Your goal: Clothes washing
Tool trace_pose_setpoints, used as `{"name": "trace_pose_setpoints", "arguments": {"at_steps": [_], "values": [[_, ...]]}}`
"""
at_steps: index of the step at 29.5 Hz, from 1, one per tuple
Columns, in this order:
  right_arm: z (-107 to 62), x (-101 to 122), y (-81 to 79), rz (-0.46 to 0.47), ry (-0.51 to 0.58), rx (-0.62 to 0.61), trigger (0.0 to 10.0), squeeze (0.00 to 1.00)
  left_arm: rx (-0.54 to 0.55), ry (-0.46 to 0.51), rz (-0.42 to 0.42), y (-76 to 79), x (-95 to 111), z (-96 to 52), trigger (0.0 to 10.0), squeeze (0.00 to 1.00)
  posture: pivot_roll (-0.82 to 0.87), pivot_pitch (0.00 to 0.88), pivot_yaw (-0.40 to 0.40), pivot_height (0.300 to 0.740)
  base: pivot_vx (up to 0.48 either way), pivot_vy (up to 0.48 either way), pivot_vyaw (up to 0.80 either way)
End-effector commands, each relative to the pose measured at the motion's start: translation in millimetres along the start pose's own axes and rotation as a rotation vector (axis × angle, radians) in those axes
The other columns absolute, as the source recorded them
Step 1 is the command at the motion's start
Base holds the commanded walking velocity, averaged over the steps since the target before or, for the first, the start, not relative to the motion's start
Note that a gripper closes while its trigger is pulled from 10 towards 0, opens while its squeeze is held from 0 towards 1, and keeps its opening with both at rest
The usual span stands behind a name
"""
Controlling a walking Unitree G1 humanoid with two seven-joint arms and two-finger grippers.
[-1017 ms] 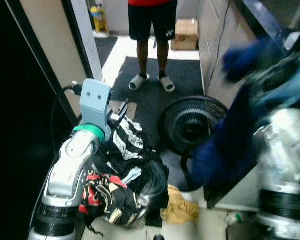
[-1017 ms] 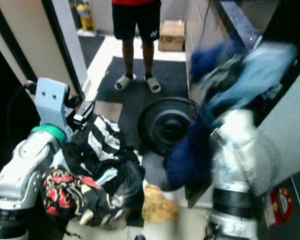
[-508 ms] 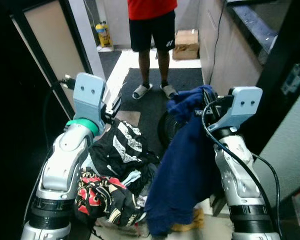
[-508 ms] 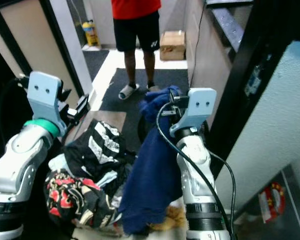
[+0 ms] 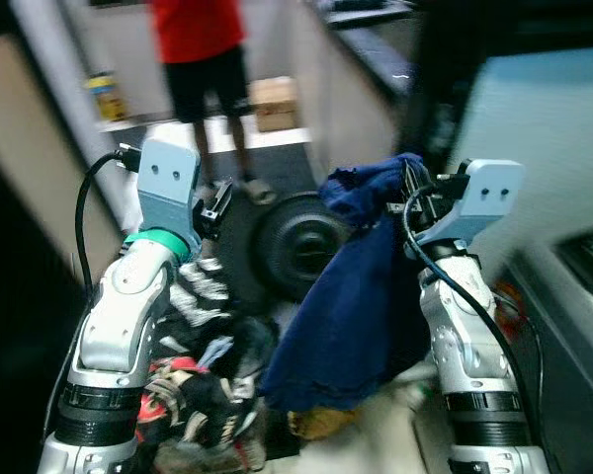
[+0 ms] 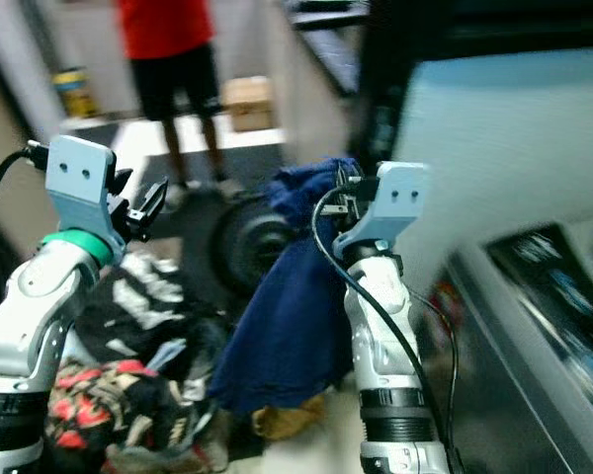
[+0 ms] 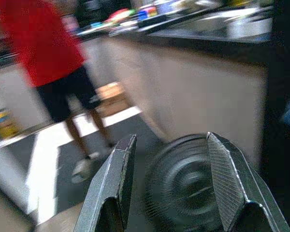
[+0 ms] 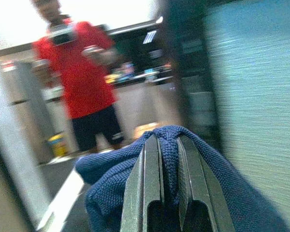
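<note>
Laundry lies heaped on the floor (image 5: 376,434) below my left arm, a dark clothes pile (image 5: 193,385) with striped, red-patterned and black pieces tangled together, and a yellowish cloth (image 5: 316,423) at its near edge. Beyond it a black round fan (image 5: 295,247) stands on the dark mat, and further back a person (image 5: 200,59) in a red shirt and black shorts stands facing me. From my right gripper (image 8: 167,159) hangs a large blue garment (image 5: 351,306), draping down beside my forearm above the pile; my jaws there are pinched close together on a fold of its knit fabric. My left gripper (image 7: 169,179) is raised over the pile toward the fan, its jaws spread wide with nothing between them. The background is blurred.
</note>
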State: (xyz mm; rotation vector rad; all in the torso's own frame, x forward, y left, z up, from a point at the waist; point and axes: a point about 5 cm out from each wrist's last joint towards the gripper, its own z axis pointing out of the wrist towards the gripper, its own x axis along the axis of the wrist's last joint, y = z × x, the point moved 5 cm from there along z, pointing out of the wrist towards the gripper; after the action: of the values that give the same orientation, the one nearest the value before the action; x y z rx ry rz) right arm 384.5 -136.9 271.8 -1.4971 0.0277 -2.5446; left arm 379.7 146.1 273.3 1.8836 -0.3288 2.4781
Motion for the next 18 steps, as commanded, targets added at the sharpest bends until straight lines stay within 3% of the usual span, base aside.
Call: {"name": "trace_pose_setpoints", "arguments": {"at_steps": [1, 18], "values": [[3.9, 10, -4.5, 0.009, 0.043, 0.010, 10.0, 0.00, 0.015, 0.003, 0.010, -6.0, 0, 1.0, 10.0, 0.00, 0.09, 0.033, 0.129, 0.740, 0.000, 0.000, -0.80], [10.4, 24, -17.4, 0.030, 0.099, 0.050, 10.0, 0.00, 0.013, 0.058, 0.019, -7.2, 16, 9.3, 10.0, 0.00, 0.10, 0.015, 0.127, 0.740, 0.000, 0.000, -0.80]]}}
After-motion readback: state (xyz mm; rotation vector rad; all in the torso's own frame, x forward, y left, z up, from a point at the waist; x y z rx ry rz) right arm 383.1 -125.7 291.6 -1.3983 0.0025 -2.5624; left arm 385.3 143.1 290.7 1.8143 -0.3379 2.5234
